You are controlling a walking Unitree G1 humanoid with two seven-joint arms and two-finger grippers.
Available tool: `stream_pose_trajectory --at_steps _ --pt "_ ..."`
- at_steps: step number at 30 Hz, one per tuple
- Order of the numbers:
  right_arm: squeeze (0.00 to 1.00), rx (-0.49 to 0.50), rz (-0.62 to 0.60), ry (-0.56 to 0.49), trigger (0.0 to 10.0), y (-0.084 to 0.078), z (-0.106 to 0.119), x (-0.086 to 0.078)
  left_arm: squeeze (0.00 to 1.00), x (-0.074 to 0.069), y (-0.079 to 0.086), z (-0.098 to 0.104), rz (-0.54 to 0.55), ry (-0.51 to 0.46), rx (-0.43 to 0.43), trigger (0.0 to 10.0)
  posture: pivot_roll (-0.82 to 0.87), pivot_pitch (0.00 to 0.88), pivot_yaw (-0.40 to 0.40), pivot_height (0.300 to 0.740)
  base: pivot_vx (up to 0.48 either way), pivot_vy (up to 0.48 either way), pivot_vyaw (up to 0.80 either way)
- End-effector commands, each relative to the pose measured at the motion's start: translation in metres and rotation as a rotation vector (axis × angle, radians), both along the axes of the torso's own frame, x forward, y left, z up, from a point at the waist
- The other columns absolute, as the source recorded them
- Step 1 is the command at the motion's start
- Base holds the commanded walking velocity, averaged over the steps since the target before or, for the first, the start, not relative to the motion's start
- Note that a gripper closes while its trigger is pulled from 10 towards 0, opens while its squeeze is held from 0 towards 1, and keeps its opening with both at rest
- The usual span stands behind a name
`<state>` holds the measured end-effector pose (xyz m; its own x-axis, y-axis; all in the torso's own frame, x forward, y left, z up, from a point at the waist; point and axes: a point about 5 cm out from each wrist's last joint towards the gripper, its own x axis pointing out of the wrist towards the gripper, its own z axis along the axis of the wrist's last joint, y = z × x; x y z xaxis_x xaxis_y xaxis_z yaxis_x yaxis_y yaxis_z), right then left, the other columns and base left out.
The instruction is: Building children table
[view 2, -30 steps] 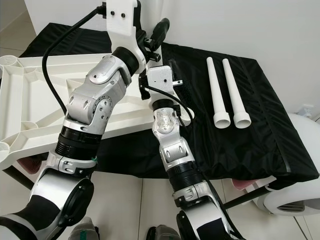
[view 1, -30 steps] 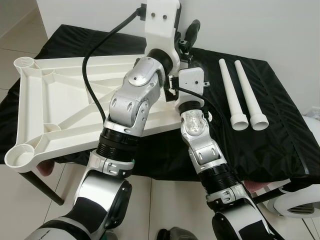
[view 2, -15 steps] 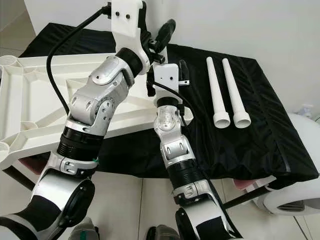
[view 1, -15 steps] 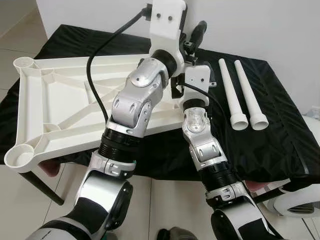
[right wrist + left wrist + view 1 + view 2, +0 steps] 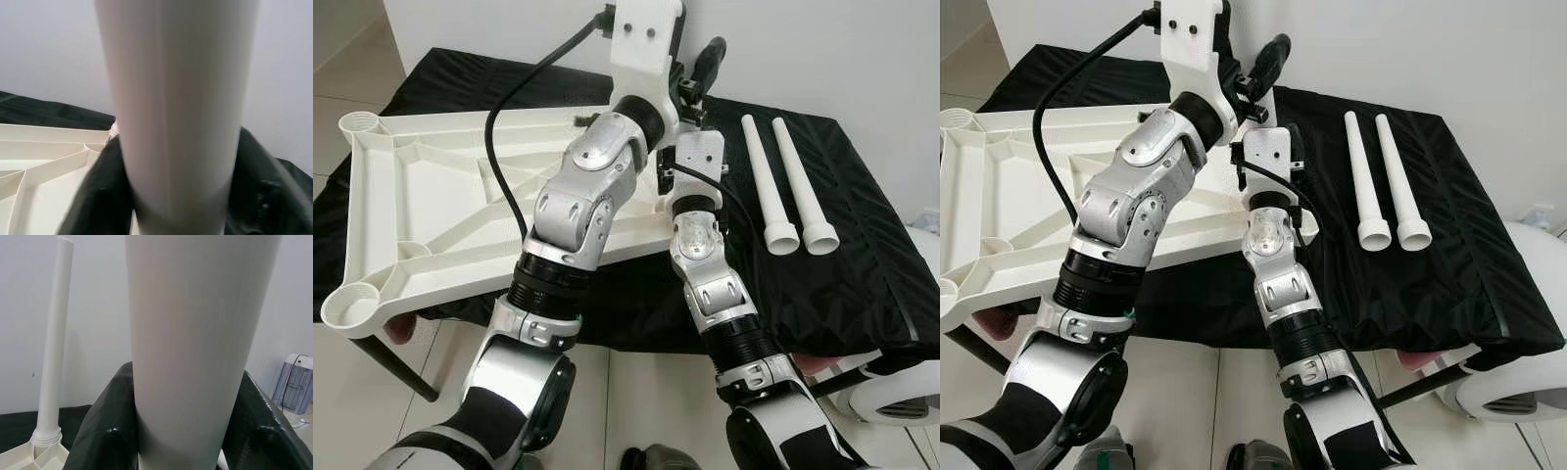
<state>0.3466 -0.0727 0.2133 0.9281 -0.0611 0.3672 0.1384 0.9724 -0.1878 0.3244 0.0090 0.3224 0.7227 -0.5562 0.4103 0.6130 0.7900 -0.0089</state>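
A white leg (image 5: 195,347) is gripped by both the left hand (image 5: 171,450) and right hand (image 5: 171,205) and has been raised slightly above the upturned tabletop (image 5: 421,206), nearing socket insertion.

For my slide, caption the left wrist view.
Left jaws clamp a white table leg; a second leg stands upright in the tabletop's corner socket.
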Motion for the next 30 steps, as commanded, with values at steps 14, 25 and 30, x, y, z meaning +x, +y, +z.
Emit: stream_pose_trajectory --at_steps 14,25,30 --pt "0.00 0.034 -0.061 0.055 10.0 -0.015 -0.009 0.004 0.00 -0.004 0.000 0.007 -0.005 -0.028 -0.009 10.0 0.09 0.022 -0.121 0.740 0.000 0.000 0.00" --pt "0.00 0.024 -0.042 0.057 10.0 -0.018 -0.010 0.006 1.00 -0.012 -0.001 0.008 -0.101 -0.013 -0.063 10.0 0.09 0.011 -0.123 0.740 0.000 0.000 0.00" --pt "0.00 0.021 -0.056 0.047 10.0 -0.025 -0.009 0.007 1.00 -0.013 0.005 0.008 -0.084 -0.026 -0.039 10.0 0.09 0.004 -0.122 0.740 0.000 0.000 0.00"
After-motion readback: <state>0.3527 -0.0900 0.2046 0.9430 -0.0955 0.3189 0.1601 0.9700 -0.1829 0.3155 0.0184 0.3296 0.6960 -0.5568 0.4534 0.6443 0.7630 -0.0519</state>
